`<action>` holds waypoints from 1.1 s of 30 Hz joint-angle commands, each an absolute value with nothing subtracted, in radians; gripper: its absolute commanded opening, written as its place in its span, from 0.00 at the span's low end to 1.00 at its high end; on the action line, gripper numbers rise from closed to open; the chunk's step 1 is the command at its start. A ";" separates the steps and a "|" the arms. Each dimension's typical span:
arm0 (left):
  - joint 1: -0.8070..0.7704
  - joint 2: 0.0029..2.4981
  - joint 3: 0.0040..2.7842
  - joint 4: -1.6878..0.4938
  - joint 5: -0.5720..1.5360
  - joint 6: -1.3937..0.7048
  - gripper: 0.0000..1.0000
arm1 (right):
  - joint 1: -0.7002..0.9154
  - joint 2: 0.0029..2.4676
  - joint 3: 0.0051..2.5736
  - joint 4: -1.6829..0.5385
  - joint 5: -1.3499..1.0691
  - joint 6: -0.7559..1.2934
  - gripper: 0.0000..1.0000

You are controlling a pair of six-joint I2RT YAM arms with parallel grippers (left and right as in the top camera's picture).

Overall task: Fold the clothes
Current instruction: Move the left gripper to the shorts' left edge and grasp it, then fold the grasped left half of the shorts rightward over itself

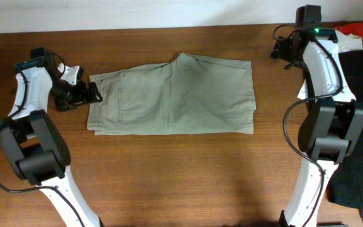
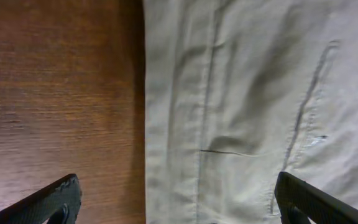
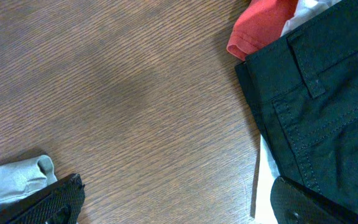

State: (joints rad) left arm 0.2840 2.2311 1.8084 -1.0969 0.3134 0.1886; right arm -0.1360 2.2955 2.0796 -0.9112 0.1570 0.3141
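The khaki shorts (image 1: 175, 94) lie folded flat in the middle of the wooden table. In the left wrist view their left edge with seams (image 2: 241, 112) fills the right part of the frame. My left gripper (image 1: 84, 93) is open and empty, its fingers (image 2: 179, 202) straddling the cloth's left edge without holding it. My right gripper (image 1: 281, 49) is open and empty above bare table (image 3: 176, 199) at the back right, apart from the shorts. A small corner of the khaki cloth (image 3: 17, 177) shows at the left of the right wrist view.
A black garment (image 1: 361, 120) lies along the table's right side, also in the right wrist view (image 3: 322, 99). A red cloth (image 3: 260, 28) and white cloth (image 1: 348, 41) lie at its far end.
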 commanded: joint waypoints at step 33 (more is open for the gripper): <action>0.344 2.464 2.019 -1.311 0.053 0.012 0.01 | -0.132 2.290 2.093 -0.909 0.169 0.315 0.99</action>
